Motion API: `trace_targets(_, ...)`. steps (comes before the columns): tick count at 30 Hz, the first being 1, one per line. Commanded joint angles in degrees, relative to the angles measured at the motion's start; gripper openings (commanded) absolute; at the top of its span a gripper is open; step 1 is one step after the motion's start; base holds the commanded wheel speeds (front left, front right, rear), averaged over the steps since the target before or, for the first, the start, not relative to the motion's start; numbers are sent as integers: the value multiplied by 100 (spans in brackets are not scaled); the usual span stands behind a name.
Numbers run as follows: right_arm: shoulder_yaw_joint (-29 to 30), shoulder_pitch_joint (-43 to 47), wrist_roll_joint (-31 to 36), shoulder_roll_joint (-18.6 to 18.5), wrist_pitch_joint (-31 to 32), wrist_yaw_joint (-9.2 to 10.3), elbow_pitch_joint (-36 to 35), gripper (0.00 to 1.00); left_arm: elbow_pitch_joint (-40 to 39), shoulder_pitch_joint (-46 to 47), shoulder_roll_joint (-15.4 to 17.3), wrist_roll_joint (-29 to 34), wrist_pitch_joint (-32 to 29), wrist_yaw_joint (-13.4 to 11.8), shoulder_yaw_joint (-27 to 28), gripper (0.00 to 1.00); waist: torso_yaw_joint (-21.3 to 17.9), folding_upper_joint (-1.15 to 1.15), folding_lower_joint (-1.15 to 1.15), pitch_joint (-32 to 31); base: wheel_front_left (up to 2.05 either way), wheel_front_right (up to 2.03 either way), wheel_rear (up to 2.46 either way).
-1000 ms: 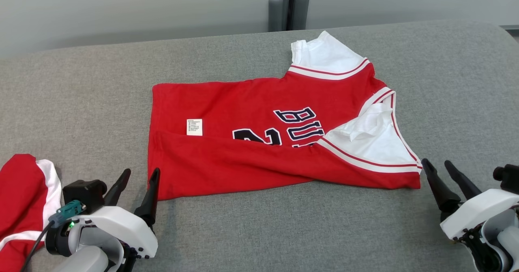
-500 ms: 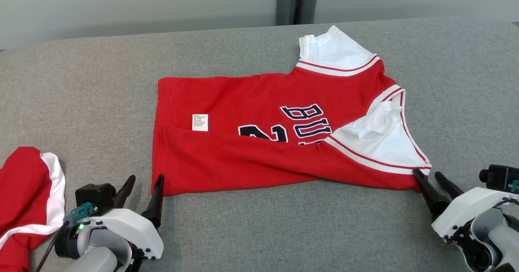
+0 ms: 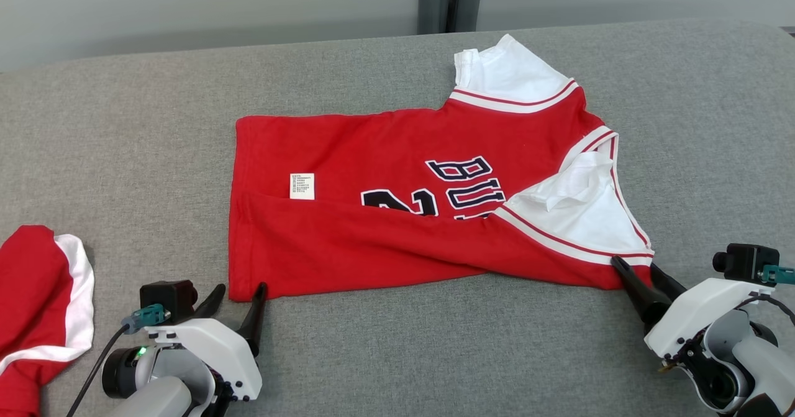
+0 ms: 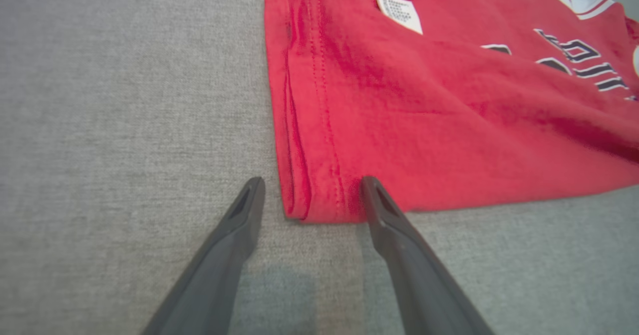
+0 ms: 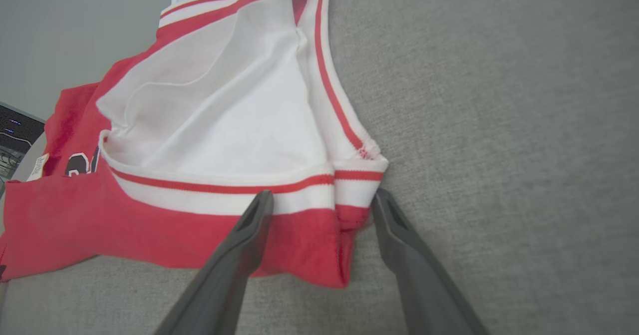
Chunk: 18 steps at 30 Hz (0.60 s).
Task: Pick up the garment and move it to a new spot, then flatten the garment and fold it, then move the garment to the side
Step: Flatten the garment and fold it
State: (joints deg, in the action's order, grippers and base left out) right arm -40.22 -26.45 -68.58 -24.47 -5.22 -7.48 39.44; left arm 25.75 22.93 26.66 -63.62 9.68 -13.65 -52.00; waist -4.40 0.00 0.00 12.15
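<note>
The red jersey [image 3: 385, 243] lies partly folded mid-way across the grey worktop [image 3: 124, 143]. The left claw [image 3: 241, 288] is spread open astride its near hem corner, and the right claw [image 3: 633, 266] gapes open around the striped sleeve corner

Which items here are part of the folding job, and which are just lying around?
In the job: red jersey, left gripper, right gripper, both open at its near corners.
Lying about: second red-and-white garment, grey posts behind the table.
</note>
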Motion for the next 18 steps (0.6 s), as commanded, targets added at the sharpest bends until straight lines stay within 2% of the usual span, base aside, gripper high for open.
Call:
trace_targets(1, -110, 70, -58, 57, 91, -4, -25, 100, 56, 71, -18, 5, -35, 52, -48, 85, 5, 0, 0, 3, 0, 0, 0)
trace_targets(2, -132, 63, -57, 44, 92, -4, -49, 48, 80, 84, -31, 5, -70, 66, -63, 42, 8, 0, 0, 6, 0, 0, 0)
trace_targets(3, -154, 47, -48, 32, 78, -4, -71, 36, 100, 86, -46, 3, -83, 81, -68, 4, 13, 0, 0, 8, 0, 0, 0)
trace_targets(4, -171, 28, -62, 18, 52, -4, -94, 17, 118, 89, -56, 3, -86, 100, -71, 0, 17, 0, 0, 10, 0, 0, 0)
trace_targets(5, -186, 9, -70, -5, 22, -4, -116, 0, 131, 100, -61, 2, -79, 114, -70, 0, 23, 0, 0, 7, 0, 0, 0)
trace_targets(13, -184, -45, -327, -279, -96, -3, -383, 0, 59, 81, 49, 19, 14, 187, -36, 0, 79, 0, 0, -139, 0, 0, 0)
trace_targets(18, -188, -26, -571, -476, 58, -3, -533, 0, -227, -70, 242, 58, -19, 150, -94, 0, 114, 0, 0, -275, 0, 0, 0)
